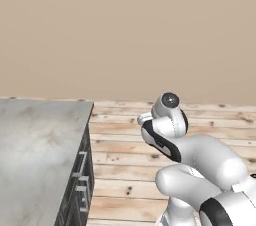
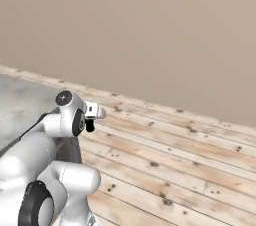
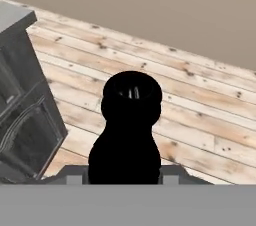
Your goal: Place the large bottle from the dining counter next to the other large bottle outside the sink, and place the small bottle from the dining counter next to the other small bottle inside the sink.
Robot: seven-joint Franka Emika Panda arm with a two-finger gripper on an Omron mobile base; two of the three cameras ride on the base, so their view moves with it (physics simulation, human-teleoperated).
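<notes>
Over the wooden floor (image 3: pixel 200 105), just off the tabletop's (image 1: pixel 35 140) corner, the jaws are clamped on a black bottle (image 3: pixel 129 135) standing upright between them.

Black bottle (image 3: pixel 127 135) seen mouth-on, clamped in the hand (image 3: pixel 125 172), wooden plank floor (image 3: pixel 200 105) beyond, dark cabinet front (image 3: pixel 25 120) at left, beige wall (image 3: pixel 150 5) above.

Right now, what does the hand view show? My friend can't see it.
A black bottle stands up between the end effector fingertips, its round mouth facing the camera. Behind it lies a light wooden plank floor below a plain beige wall, with a dark grey counter cabinet at the left.
</notes>
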